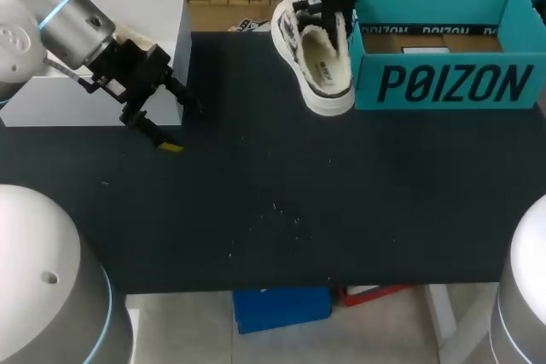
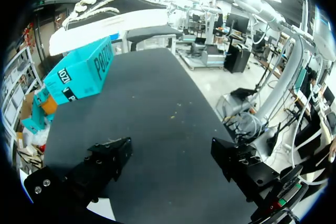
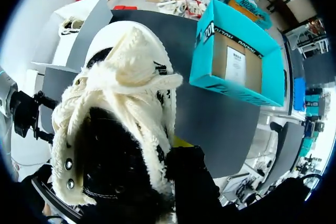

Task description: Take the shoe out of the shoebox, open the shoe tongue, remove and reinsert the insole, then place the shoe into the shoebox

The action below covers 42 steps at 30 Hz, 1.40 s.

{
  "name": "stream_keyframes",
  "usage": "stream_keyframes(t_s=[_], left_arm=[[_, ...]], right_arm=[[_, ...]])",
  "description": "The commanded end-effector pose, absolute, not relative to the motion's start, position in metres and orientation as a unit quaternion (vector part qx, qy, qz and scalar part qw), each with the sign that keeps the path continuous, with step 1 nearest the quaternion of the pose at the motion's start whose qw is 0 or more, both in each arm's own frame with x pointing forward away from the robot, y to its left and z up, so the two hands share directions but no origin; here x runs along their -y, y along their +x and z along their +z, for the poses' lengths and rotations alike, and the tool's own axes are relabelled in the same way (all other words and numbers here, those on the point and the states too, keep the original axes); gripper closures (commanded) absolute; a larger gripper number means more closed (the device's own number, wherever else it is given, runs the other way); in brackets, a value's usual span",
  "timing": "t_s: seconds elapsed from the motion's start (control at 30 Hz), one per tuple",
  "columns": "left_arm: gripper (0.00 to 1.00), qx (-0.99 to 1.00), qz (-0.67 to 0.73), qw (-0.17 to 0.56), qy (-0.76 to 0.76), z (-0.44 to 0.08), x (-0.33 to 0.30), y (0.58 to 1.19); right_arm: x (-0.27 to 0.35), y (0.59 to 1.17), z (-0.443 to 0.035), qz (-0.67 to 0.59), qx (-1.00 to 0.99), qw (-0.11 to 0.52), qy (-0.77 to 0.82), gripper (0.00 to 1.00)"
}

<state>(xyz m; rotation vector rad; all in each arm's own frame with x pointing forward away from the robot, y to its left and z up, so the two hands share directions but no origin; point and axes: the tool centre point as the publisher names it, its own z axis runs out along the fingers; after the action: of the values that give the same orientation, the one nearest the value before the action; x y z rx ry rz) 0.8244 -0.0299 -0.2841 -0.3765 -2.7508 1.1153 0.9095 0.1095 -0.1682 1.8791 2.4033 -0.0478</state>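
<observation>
Two grippers show. At the upper left of the head view, my left gripper (image 1: 181, 127) hovers over the black table (image 1: 281, 185), just in front of an open white box (image 1: 162, 14). Its fingers stand wide apart with nothing between them, which the left wrist view also shows.

At the top middle, my right gripper (image 1: 331, 8) is clamped on the shoe (image 1: 322, 70) at its opening and holds it up off the table. The shoe is white with dark markings and a fleecy cream lining. In the right wrist view one yellow fingertip (image 3: 181, 141) presses its side; the lining hides the other.

The shoe hangs just left of the teal shoebox (image 1: 444, 83), which sits open at the upper right with its brown floor showing.
</observation>
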Motion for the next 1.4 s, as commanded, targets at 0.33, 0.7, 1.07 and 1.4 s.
stream_keyframes(t_s=[0.33, 0.7, 1.07, 1.4], left_arm=[[0.00, 0.917, 0.370, 0.075, -0.126, -0.285, 0.030, 0.824], [0.00, 0.917, 0.370, 0.075, -0.126, -0.285, 0.030, 0.824], [0.00, 0.917, 0.370, 0.075, -0.126, -0.285, 0.030, 0.824], [0.00, 0.917, 0.370, 0.075, -0.126, -0.285, 0.030, 0.824]], right_arm=[[-0.068, 0.915, -0.133, -0.044, -0.872, 0.067, 0.483, 1.00], [-0.068, 0.915, -0.133, -0.044, -0.872, 0.067, 0.483, 1.00], [-0.056, 0.935, -0.141, -0.067, -0.904, 0.081, 0.415, 1.00], [0.020, 0.979, -0.138, -0.045, -0.960, 0.083, 0.262, 1.00]])
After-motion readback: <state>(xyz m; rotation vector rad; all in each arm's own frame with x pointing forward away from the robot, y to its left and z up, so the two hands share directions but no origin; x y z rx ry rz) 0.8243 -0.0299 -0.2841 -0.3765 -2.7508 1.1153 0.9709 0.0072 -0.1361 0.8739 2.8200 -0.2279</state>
